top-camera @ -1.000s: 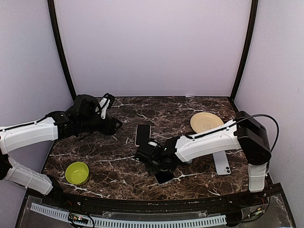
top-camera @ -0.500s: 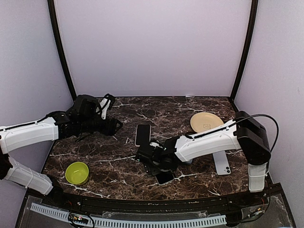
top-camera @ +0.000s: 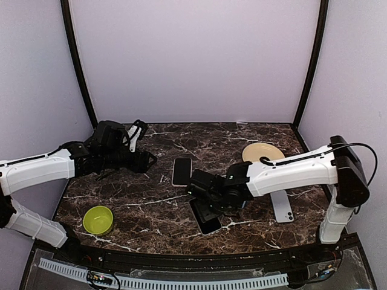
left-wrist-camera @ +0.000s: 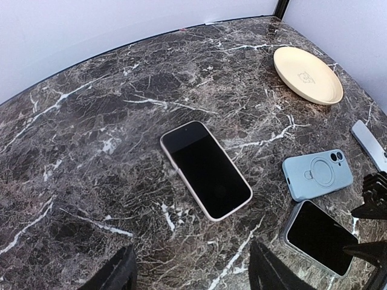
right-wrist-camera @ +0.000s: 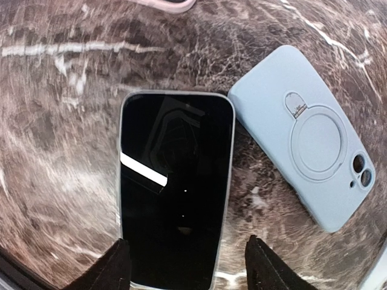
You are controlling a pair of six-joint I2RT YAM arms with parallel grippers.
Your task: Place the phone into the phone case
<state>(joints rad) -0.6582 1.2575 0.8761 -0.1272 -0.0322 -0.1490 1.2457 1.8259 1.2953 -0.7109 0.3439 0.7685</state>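
Note:
A black-screened phone [right-wrist-camera: 174,192] with a grey rim lies face up on the marble near the front edge [top-camera: 205,217]. Directly above it my right gripper [right-wrist-camera: 188,269] hovers open, one finger on each side of the phone's near end, neither closed on it. The light blue phone case [right-wrist-camera: 305,136] lies back side up just right of the phone, showing its ring and camera cutout; the left wrist view shows it too [left-wrist-camera: 317,174]. My left gripper [left-wrist-camera: 190,272] is open and empty at the table's left [top-camera: 145,160], short of a second phone.
The second phone [top-camera: 181,171], pale-rimmed, lies face up at mid table. A cream plate [top-camera: 262,155] sits at the back right. A pale phone-shaped slab [top-camera: 282,206] lies back up at the right. A green bowl [top-camera: 98,220] stands front left.
My right arm has swung rightward and its gripper now sits over the black phone, which shows more fully. The left arm has not moved.

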